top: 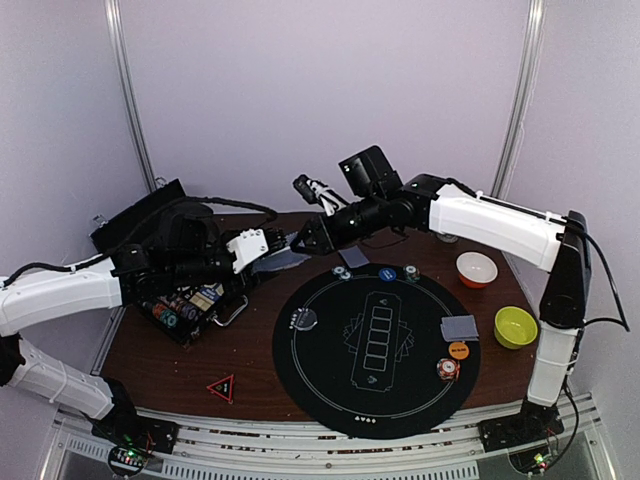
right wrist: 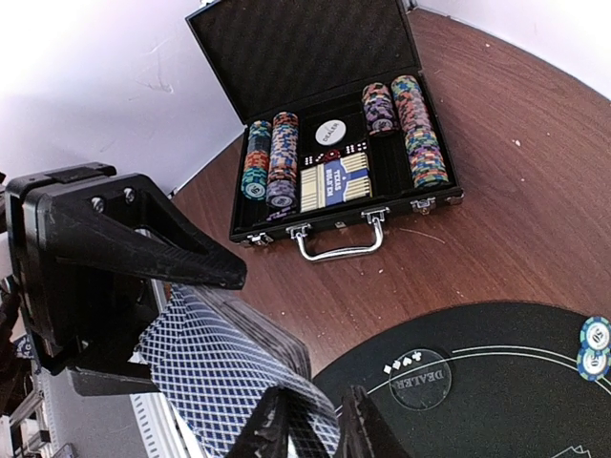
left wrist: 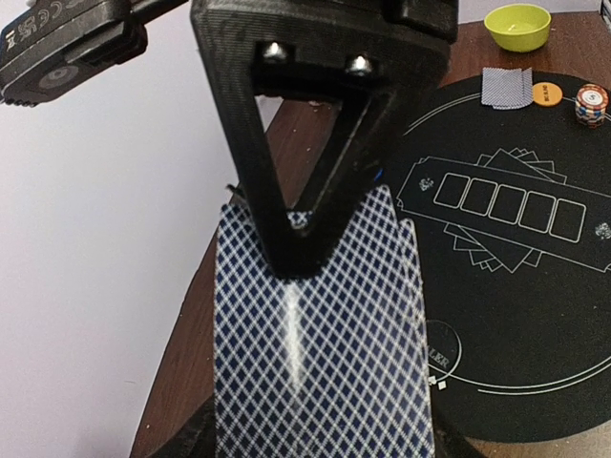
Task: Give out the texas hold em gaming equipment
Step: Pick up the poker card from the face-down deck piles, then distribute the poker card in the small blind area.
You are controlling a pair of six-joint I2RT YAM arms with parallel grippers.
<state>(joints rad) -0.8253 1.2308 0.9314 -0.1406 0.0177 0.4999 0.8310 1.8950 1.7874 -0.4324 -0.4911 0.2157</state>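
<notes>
Lattice-backed deck (left wrist: 315, 363) sits pinched flat in the left gripper (left wrist: 291, 269), one black finger pressed on its top face and the other under it. The cards are slightly fanned, and their free edge juts past the fingertip. Left of that gripper and nearer the arm bases, the open case (right wrist: 305, 57) lies on the counter (top: 255, 350), chip rows (right wrist: 415, 129) in their slots. Its handle (right wrist: 339, 250) faces a bare strip of wood.

To the right, the right gripper (right wrist: 310, 425) meets the deck's free edge with a finger on either side of the fan; whether it nips a card I cannot tell. Both grippers hang near the counter's back edge and the wall, just beyond the rim of the round black mat (top: 330, 390).

Right of and nearer than the right gripper, the mat's printed centre is open room. Two dealt cards (top: 459, 327), an orange button (top: 458, 350) and a chip stack (top: 448, 369) lie by its right rim. The orange bowl (top: 476, 268) and green bowl (top: 515, 326) stand just off it.
</notes>
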